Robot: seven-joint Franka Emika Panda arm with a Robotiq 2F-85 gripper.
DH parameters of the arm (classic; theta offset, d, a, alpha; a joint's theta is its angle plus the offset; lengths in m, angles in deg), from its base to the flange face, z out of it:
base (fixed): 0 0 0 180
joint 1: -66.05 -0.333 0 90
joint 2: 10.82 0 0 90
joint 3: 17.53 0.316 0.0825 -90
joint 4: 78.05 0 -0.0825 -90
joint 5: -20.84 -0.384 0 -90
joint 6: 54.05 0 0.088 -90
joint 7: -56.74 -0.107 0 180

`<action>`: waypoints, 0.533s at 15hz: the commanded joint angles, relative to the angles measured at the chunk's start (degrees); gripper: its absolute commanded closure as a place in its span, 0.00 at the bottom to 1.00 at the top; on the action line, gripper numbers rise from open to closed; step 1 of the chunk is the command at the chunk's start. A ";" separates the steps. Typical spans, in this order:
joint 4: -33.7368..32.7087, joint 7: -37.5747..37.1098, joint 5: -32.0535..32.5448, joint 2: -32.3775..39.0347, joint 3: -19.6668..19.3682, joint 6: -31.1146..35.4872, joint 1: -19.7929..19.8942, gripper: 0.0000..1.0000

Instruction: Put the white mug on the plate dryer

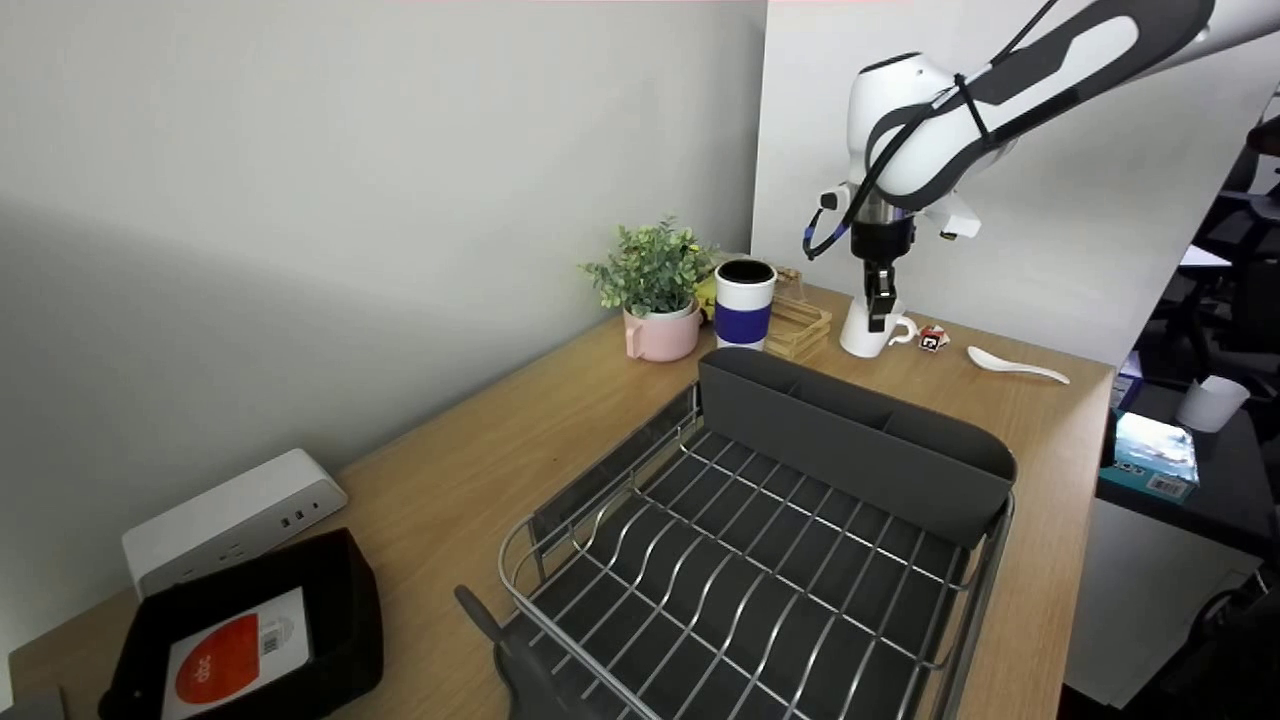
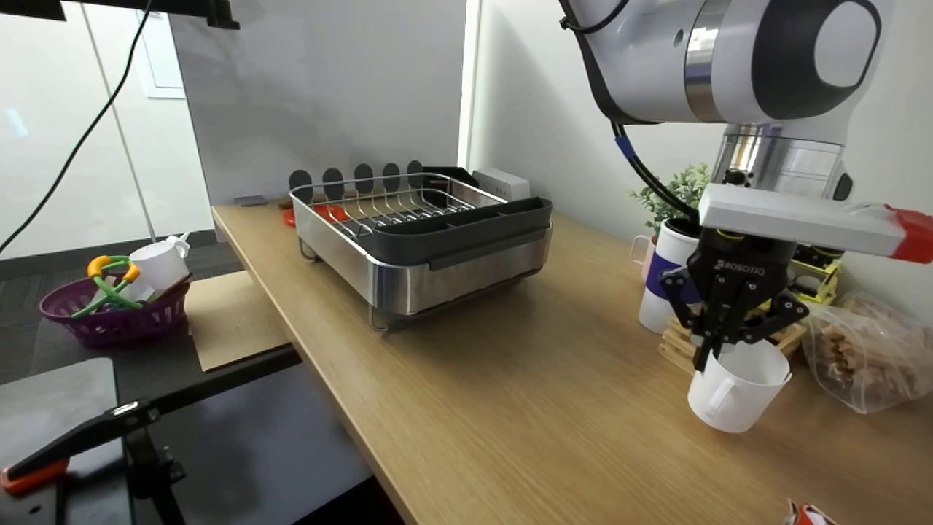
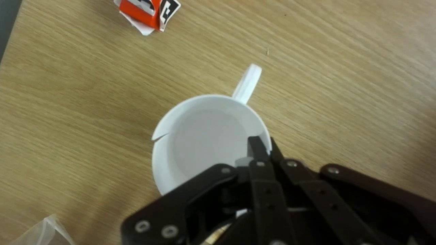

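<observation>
Wrist view: the pincer (image 3: 267,148) was clamped on the rim of the white mug (image 3: 206,134), one finger (image 3: 256,146) inside. I saw the mug well apart from the wire dish rack (image 2: 408,286), near the blue-banded tumbler (image 1: 744,310); whether it touched the bench (image 2: 554,394), I could not tell.

I can see right into the white mug (image 3: 207,136); the gripper (image 3: 267,147) pinches its rim, one finger inside, one outside. Across from them the rim is split. On the mug's handle (image 3: 248,82) side a red-and-white object (image 3: 146,15) sits apart on the wooden table (image 3: 85,92); opposite, part of a see-through bag (image 3: 47,233).
</observation>
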 commanded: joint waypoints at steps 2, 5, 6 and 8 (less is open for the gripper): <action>2.19 -1.81 2.51 -1.63 0.56 1.90 -0.32 0.99; 5.51 -3.73 5.40 -4.25 0.13 5.41 -1.56 0.99; 6.64 -4.63 6.63 -5.07 -0.04 6.95 -2.08 0.99; 9.37 -6.72 9.49 -7.11 -0.36 9.82 -3.28 0.99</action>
